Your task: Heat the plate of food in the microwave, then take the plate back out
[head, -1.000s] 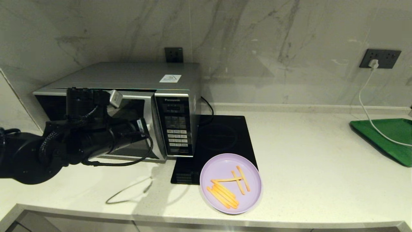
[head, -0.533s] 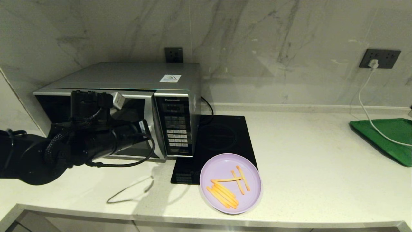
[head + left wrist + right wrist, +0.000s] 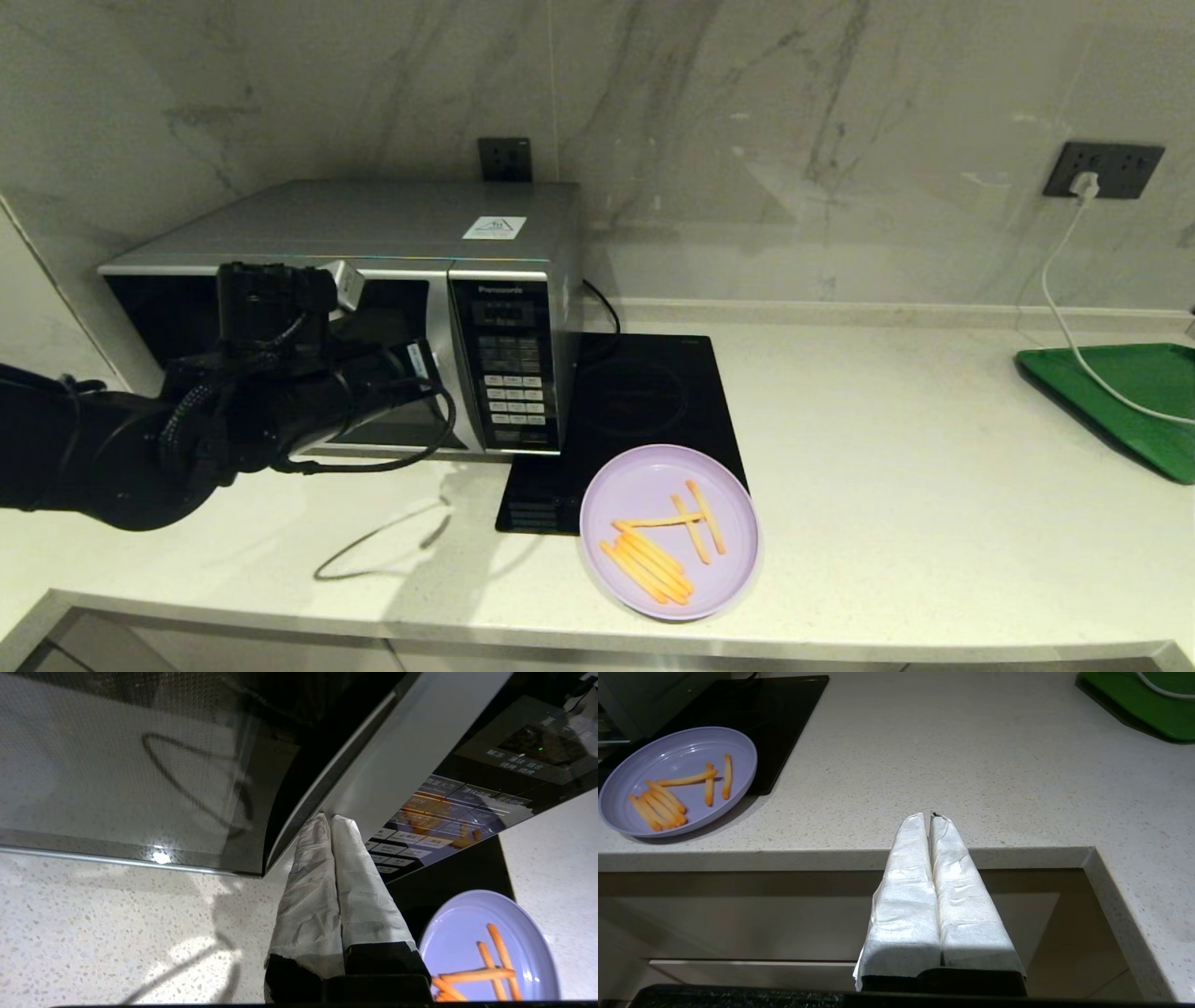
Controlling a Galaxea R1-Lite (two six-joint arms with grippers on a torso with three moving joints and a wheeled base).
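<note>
From the head camera I see my left arm reaching across the front of the microwave (image 3: pixel 373 271), which stands on the left of the pale stone counter (image 3: pixel 887 485) against the marble wall. On the left wrist camera the left gripper (image 3: pixel 331 820) has its two white-wrapped fingers (image 3: pixel 310 882) pressed flat together with nothing between them, their tips right at the silver strip where the dark glass door (image 3: pixel 131 770) meets the button panel (image 3: pixel 434 826); I cannot tell whether the tips actually touch that strip. The door's free edge looks close to the oven's front in the head view, and I cannot say for sure whether it is fully shut.

The plate (image 3: pixel 669 532) of orange fries (image 3: pixel 653 551) sits outside the microwave, near the counter's front edge, to the right of the oven, its far rim overlapping the near corner of the black hob (image 3: pixel 644 401). No gripper is on it.

The right gripper (image 3: pixel 931 816) appears only on its own wrist camera, fingers closed on nothing, hanging off the counter's front edge, well to the right of the plate.

A green tray (image 3: pixel 1130 392) lies at the counter's far right, a white cable (image 3: pixel 1060 308) running across it from a wall socket (image 3: pixel 1102 170).
</note>
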